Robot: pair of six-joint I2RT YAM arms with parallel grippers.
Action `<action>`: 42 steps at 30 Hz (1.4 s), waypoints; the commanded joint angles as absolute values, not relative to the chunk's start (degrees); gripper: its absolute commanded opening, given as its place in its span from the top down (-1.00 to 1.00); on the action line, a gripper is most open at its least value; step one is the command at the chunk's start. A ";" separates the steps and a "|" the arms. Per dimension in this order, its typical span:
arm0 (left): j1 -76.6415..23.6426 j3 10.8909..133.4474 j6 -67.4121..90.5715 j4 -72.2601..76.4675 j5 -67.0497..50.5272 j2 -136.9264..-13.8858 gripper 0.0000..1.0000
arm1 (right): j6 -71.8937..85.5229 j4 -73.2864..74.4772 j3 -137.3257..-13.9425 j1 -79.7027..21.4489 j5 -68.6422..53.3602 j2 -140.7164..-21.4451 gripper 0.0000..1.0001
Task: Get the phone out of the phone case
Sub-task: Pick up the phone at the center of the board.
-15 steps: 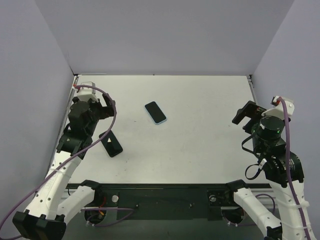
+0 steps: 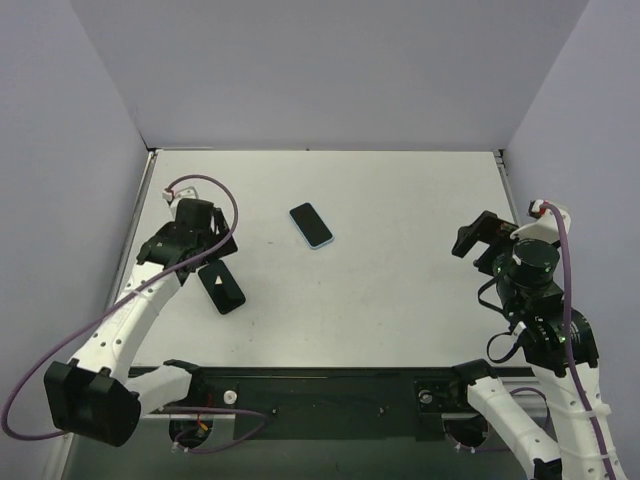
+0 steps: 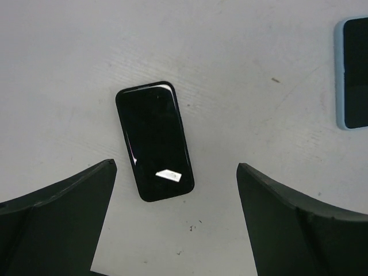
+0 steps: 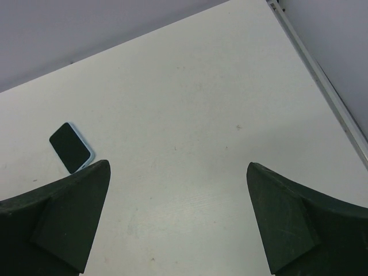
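Observation:
A black glossy phone (image 2: 221, 288) lies flat on the white table at the left; in the left wrist view (image 3: 154, 141) it sits just ahead of the fingers. A light blue case with a dark face (image 2: 311, 225) lies flat near the table's middle; it shows at the right edge of the left wrist view (image 3: 352, 72) and in the right wrist view (image 4: 71, 147). I cannot tell whether it holds anything. My left gripper (image 2: 208, 248) is open and empty, hovering just behind the black phone (image 3: 175, 230). My right gripper (image 2: 476, 236) is open and empty at the right (image 4: 178, 224).
The white table (image 2: 400, 280) is walled by grey panels on the left, back and right. A metal rail (image 4: 322, 80) runs along its right edge. The arms' bases and a dark bar stand along the near edge.
My left gripper has come down to hover by the black phone. My right gripper has shifted slightly left. Phone and case have not moved.

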State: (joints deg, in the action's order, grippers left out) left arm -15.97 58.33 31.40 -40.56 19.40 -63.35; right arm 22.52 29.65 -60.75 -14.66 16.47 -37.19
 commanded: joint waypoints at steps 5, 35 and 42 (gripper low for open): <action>-11.79 59.86 45.17 -48.35 17.33 -73.29 -0.95 | 24.43 25.05 -58.54 -14.77 13.01 -37.27 -1.00; -2.99 50.19 44.65 -29.27 5.36 -91.23 -0.95 | 25.66 23.47 -55.81 -14.77 12.31 -38.93 -1.00; -3.25 50.98 44.30 -30.76 7.20 -92.63 -0.95 | 26.28 23.20 -55.72 -14.85 11.43 -39.81 -1.00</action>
